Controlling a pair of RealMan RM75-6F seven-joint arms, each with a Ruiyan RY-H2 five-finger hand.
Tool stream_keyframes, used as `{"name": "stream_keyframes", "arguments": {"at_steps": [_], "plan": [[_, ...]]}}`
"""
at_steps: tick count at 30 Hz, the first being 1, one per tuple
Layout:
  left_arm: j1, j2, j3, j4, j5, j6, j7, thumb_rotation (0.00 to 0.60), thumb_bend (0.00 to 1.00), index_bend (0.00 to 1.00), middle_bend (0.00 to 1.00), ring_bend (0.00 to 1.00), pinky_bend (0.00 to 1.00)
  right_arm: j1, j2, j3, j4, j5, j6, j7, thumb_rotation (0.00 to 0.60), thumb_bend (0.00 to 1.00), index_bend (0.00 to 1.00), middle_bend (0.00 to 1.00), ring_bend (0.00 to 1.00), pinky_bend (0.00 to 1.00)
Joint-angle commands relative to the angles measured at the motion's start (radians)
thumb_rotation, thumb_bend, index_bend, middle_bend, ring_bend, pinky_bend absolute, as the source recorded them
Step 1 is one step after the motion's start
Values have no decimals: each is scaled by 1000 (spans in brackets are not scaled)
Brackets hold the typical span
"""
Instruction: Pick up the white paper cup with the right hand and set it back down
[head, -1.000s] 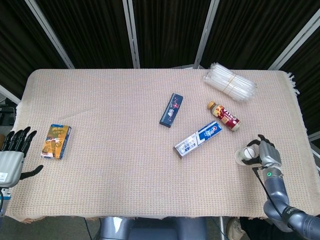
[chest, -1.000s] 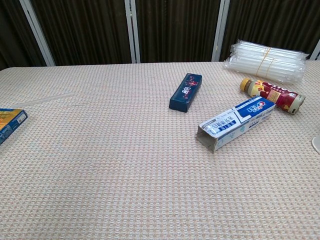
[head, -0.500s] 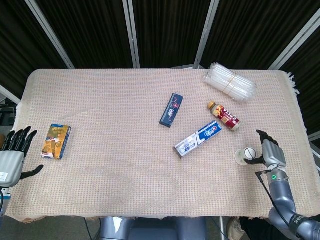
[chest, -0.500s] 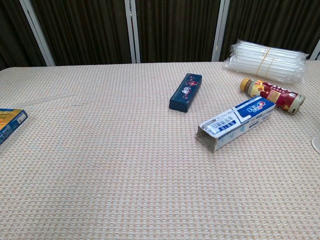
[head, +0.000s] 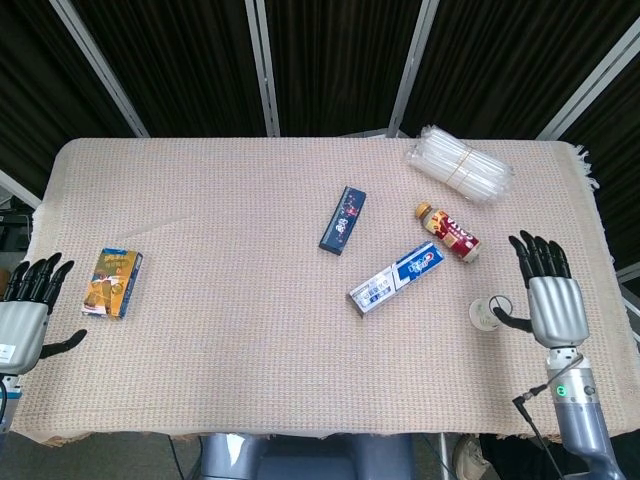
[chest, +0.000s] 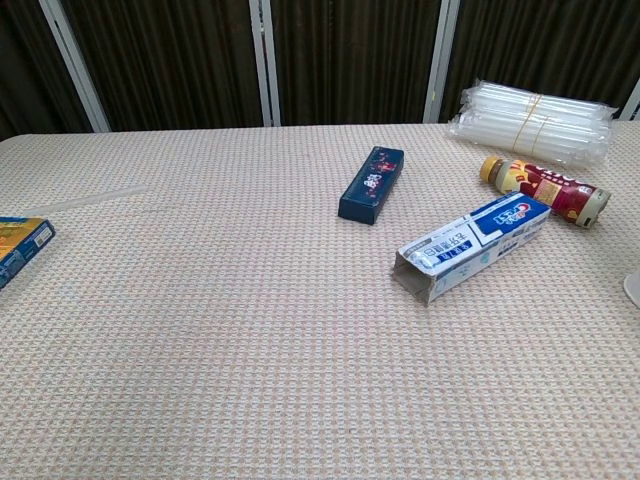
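Taking the toothpaste box near the middle of the desk as the marker, the left hand sits far out to its left, off the desk's edge just beyond the orange snack box. Its fingers are spread and straight, the thumb stuck out sideways, holding nothing, exactly as it was a second ago.

Up and left of the toothpaste box lies a dark blue box; up and right of it lie a small red bottle on its side and, further back, a bundle of clear plastic straws.

The real change is to the right of the toothpaste box and a little nearer the robot. The white paper cup stands upright on the desk there, in the same spot as a second ago, when the right hand was curled around it. That hand has since let go and drawn back to the cup's right side. Its fingers are now stretched out flat and apart, pointing away from the robot, back of the hand up, with only the thumb tip reaching close to the cup. It grips nothing.

That suggests the cup has been set back down and released, so the task looks essentially finished.
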Motion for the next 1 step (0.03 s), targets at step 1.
{"name": "stream_keyframes", "arguments": {"at_steps": [1], "plan": [[0, 0, 0, 1, 1, 0, -2, 600, 101, 0, 0, 0, 0, -41, -56, -36, 74, -99, 72, -35, 600, 0, 0, 0, 0, 0]]}}
